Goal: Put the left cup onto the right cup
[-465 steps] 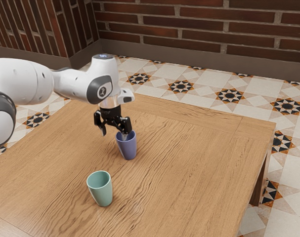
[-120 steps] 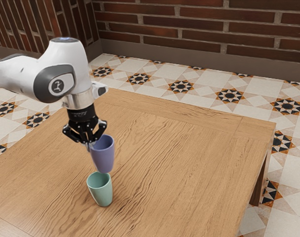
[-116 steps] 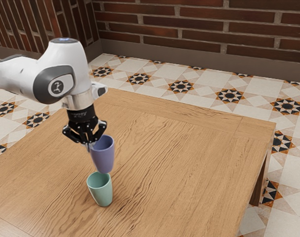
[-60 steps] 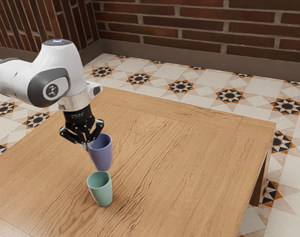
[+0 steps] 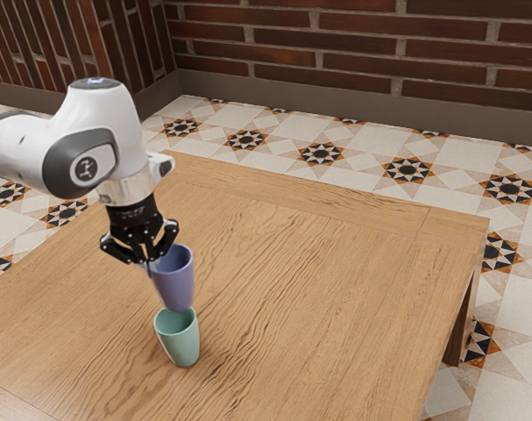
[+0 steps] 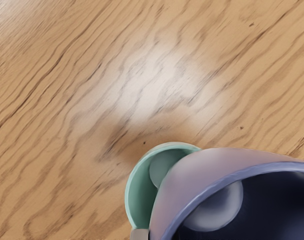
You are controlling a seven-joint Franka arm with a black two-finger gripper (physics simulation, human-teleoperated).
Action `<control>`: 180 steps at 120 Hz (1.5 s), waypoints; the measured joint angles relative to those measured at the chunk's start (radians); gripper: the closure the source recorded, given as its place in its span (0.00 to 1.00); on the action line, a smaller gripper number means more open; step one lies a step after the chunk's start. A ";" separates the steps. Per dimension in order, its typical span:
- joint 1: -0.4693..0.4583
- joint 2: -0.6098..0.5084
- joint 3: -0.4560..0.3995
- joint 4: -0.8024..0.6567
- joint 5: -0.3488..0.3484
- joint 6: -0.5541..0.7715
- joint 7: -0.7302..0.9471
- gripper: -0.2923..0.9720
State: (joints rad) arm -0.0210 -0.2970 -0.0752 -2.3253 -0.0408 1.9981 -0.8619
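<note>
Our hand (image 5: 144,253) is closed on the purple cup (image 5: 173,281), pinching its rim wall at 10 o'clock. The cup hangs tilted at 12 o'clock of the green cup (image 5: 178,338). We judge it light, rigid and slippery.

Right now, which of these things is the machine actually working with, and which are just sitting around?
In the job:
- black two-finger end effector, gripping the cup below by its rim
- lavender-blue tapered cup, held tilted
- mint-green tapered cup, standing directly beneath it

Just around:
- wooden table
- patterned tile floor
- red brick wall
</note>
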 joint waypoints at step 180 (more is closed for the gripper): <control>0.034 -0.026 0.000 -0.077 -0.033 0.044 -0.026 0.85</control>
State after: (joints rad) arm 0.0133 -0.3233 -0.0752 -2.4027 -0.0735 2.0425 -0.8880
